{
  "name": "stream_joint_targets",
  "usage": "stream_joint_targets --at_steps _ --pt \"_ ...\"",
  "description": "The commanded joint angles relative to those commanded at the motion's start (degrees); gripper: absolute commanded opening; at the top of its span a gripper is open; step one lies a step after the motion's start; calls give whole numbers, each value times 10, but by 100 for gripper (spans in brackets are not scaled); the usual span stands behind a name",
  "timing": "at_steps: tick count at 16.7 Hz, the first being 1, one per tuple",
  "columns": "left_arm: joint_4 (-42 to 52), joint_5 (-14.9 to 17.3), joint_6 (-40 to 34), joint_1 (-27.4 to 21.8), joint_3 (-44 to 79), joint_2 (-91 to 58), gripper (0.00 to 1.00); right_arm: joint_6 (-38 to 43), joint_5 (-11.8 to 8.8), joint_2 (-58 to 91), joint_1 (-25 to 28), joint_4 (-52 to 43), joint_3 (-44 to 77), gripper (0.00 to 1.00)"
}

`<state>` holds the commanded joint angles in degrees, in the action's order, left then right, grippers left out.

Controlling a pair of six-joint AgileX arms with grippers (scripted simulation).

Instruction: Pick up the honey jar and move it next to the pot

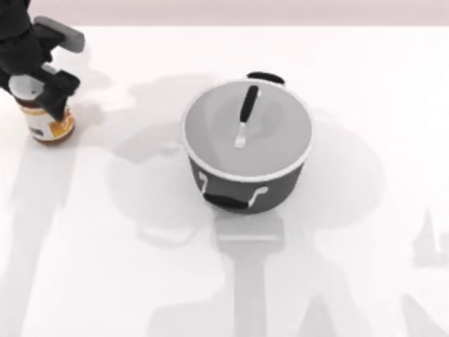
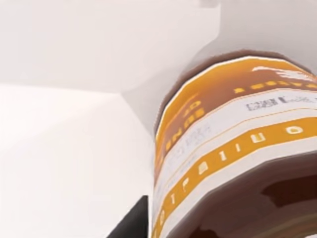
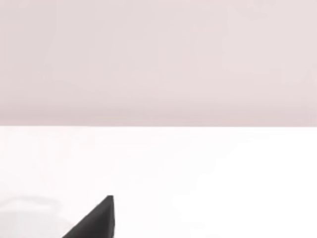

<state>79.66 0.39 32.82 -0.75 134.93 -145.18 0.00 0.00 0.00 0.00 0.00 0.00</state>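
The honey jar (image 1: 50,121), with a white lid, brown contents and an orange-and-white label, stands at the table's far left. My left gripper (image 1: 42,95) comes down on it from above and is shut on its upper part, just below the lid. In the left wrist view the honey jar (image 2: 237,148) fills the lower right of the picture and one dark finger (image 2: 131,223) lies against its side. The pot (image 1: 247,144), dark grey with a grey lid and black handles, sits mid-table, well to the jar's right. My right gripper (image 3: 143,228) is parked out of the top view, open, with one finger (image 3: 99,220) showing.
The white table (image 1: 351,267) runs wide on all sides of the pot. Its far edge meets a pale pink wall (image 1: 280,10). Arm shadows fall across the near part of the table.
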Motion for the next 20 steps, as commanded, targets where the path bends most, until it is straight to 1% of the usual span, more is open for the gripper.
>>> stream_joint_targets --at_steps 3,4,14,17,20 --pt "0 0 0 0 0 0 2 0 0 0 0 0 0 100" --pt "0 0 0 0 0 0 0 0 0 0 0 0 0 100" --pt "1 -1 0 -1 -9 9 0 0 0 0 0 0 0 100" --pt "6 -2 1 1 -64 67 0 0 0 0 0 0 0 100" --pt "15 -3 1 5 -143 167 0 0 0 0 0 0 0 100"
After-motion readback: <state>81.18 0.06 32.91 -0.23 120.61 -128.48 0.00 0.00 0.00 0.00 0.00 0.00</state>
